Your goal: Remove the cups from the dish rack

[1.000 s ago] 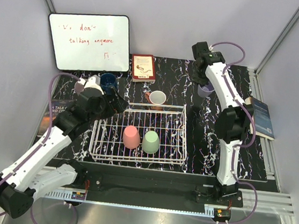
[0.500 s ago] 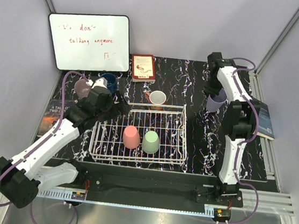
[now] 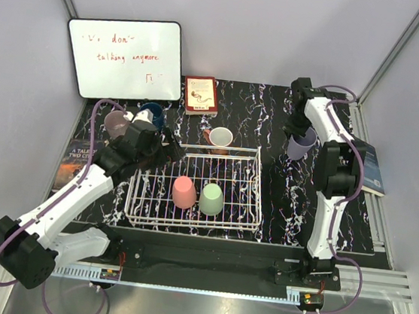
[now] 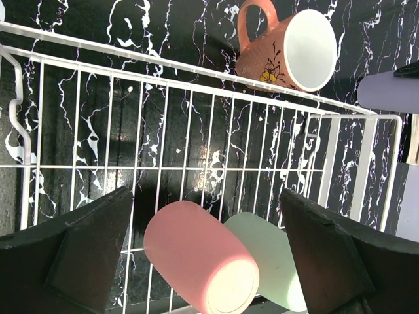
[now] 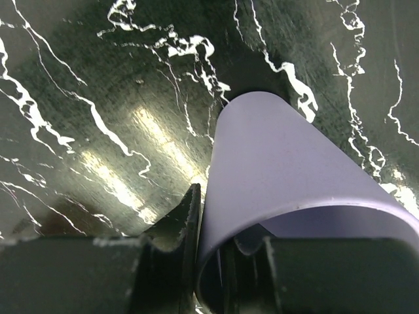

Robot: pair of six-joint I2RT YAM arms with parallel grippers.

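Lavender cup (image 3: 301,145), clenched in right fingers (image 5: 173,235), lowered at upper right for set-down; left fingers (image 4: 78,255) released over pink cup (image 4: 196,255).

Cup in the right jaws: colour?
Lavender cup; shows best in the right wrist view.

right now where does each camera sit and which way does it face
top external: above and behind the bases, facing down on the tabletop; shows both arms, left gripper and right gripper.
left wrist: over the far left corner of the dish rack, looking in at the pink cup and green cup; its open fingers flank the bottom.
right wrist: facing down at the tabletop; its fingers pinch the lavender cup.
shared: top and left wrist both show the rack and those two cups.
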